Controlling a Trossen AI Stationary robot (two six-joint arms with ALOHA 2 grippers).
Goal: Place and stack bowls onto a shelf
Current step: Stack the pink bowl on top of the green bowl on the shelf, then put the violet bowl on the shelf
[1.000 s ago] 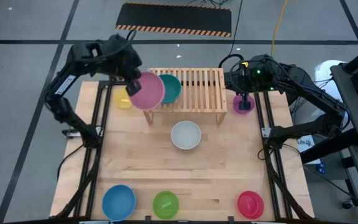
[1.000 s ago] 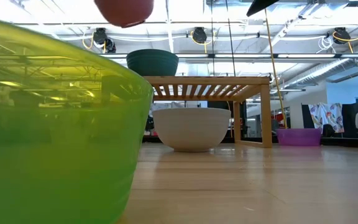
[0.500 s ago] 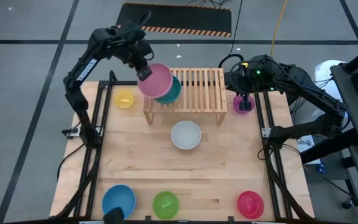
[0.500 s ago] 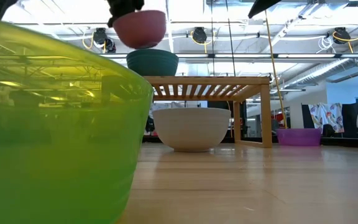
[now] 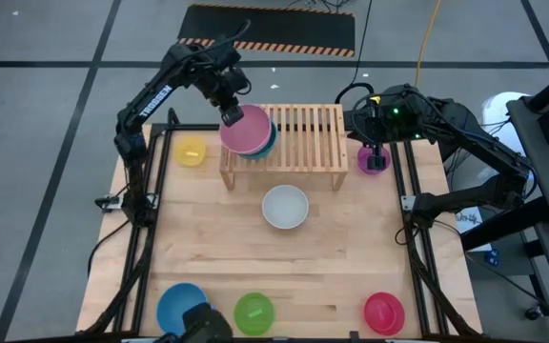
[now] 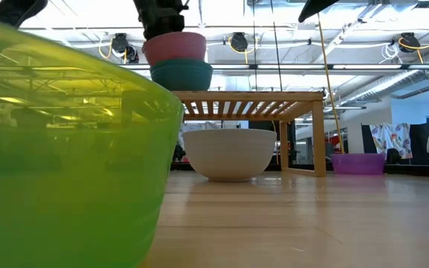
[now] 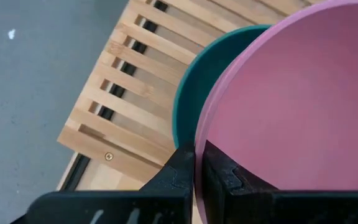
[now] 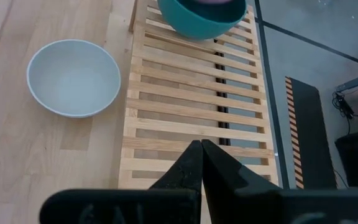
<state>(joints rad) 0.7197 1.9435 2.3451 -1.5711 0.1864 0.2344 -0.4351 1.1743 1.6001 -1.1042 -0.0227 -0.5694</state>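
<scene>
My left gripper [image 5: 229,116] is shut on the pink bowl [image 5: 246,129], which stands open side up right over the teal bowl [image 6: 182,74]. The teal bowl rests on its base on the left part of the light-wood shelf [image 5: 303,133]. In the low view the pink bowl [image 6: 173,46] has its bottom at the teal bowl's mouth; whether the two touch I cannot tell. My right gripper [image 8: 201,155] waits shut beyond the shelf's right end, above the purple bowl [image 5: 373,162], holding nothing. My left gripper [image 7: 199,162] has the pink bowl by its rim [image 7: 197,140], one finger inside the bowl and one outside. The fingers come steeply from above, slanting in from the far left. The bowl sits upright and about level below them, over the teal bowl [image 7: 204,81].
A white bowl [image 5: 285,207] stands on the table just in front of the shelf. A yellow bowl [image 5: 192,151] lies left of the shelf. Blue [image 5: 181,307], lime green [image 5: 254,312] and red [image 5: 384,312] bowls line the near edge. The shelf's right slats are bare.
My left gripper has carried the pink bowl toward the table's right and down onto the teal bowl. The pink bowl, tipped at first, has turned upright with its mouth facing up. The gripper stayed shut on it throughout.
</scene>
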